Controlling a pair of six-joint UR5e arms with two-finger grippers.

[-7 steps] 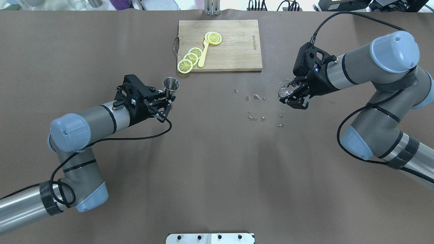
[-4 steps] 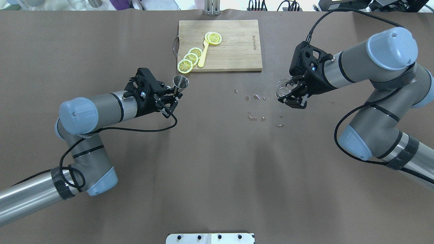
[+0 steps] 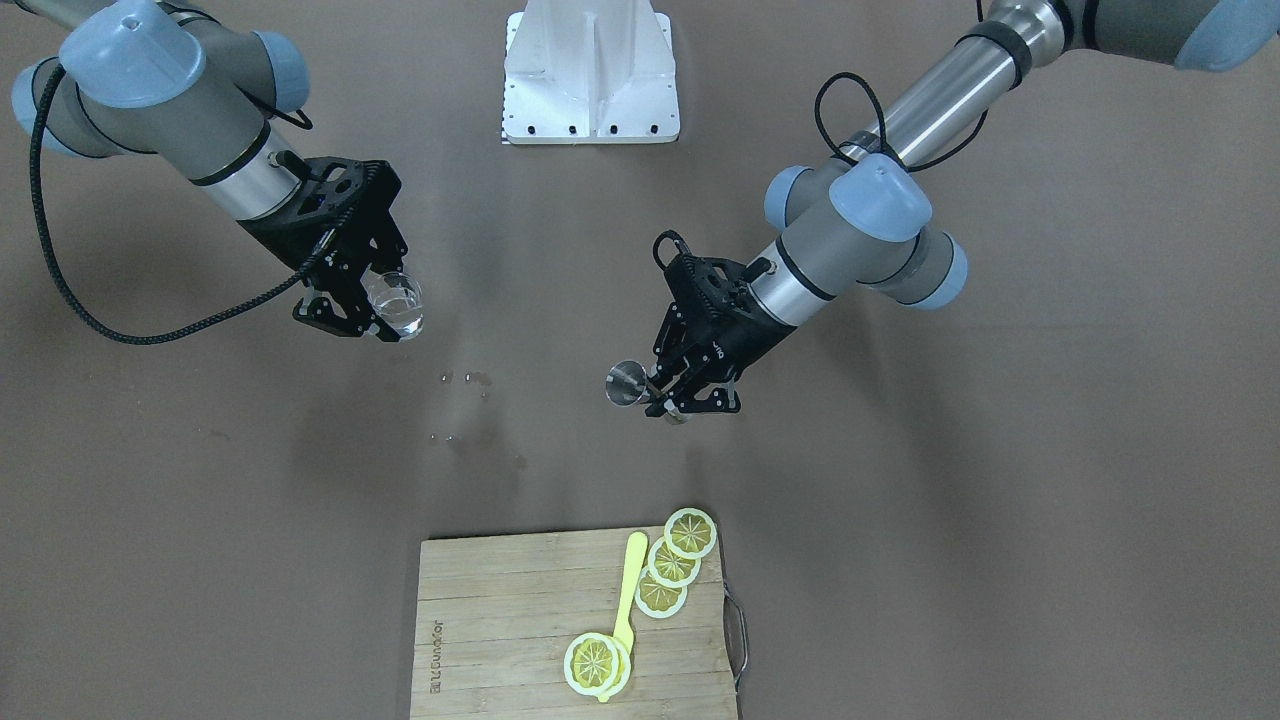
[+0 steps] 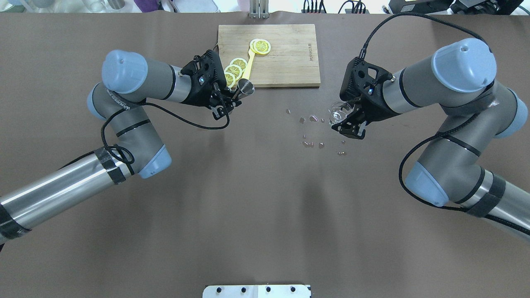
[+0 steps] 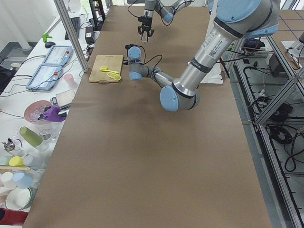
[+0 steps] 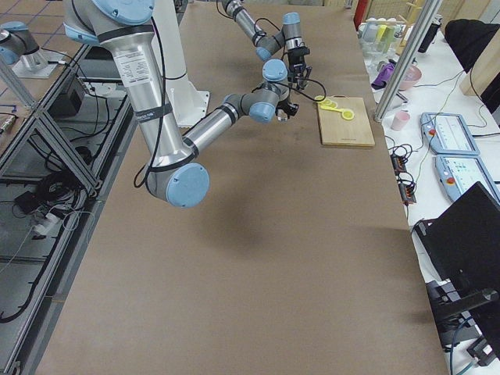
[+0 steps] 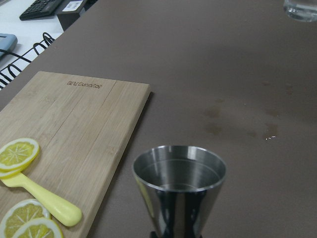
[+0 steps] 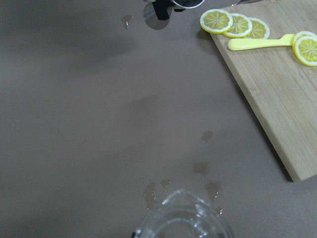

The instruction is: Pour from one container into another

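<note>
A small steel jigger (image 4: 246, 87) hangs upright above the table by the near left corner of the cutting board, and my left gripper (image 4: 236, 98) is shut on its lower part. The left wrist view shows the jigger (image 7: 179, 183) close up, mouth upward. A clear glass (image 4: 338, 113) is held off the table, right of centre, with my right gripper (image 4: 342, 121) shut on it. The front view shows the glass (image 3: 395, 303) and the jigger (image 3: 627, 384) well apart. The glass rim (image 8: 183, 218) fills the bottom of the right wrist view.
A wooden cutting board (image 4: 285, 58) with lemon slices (image 4: 260, 46) and a yellow utensil lies at the far middle. Several water drops (image 4: 312, 119) dot the brown table between the grippers. A white mounting plate (image 4: 256, 291) sits at the near edge.
My left arm has carried the jigger right and farther away, up to the cutting board's near edge. My right gripper has shifted the glass slightly left toward the centre.
</note>
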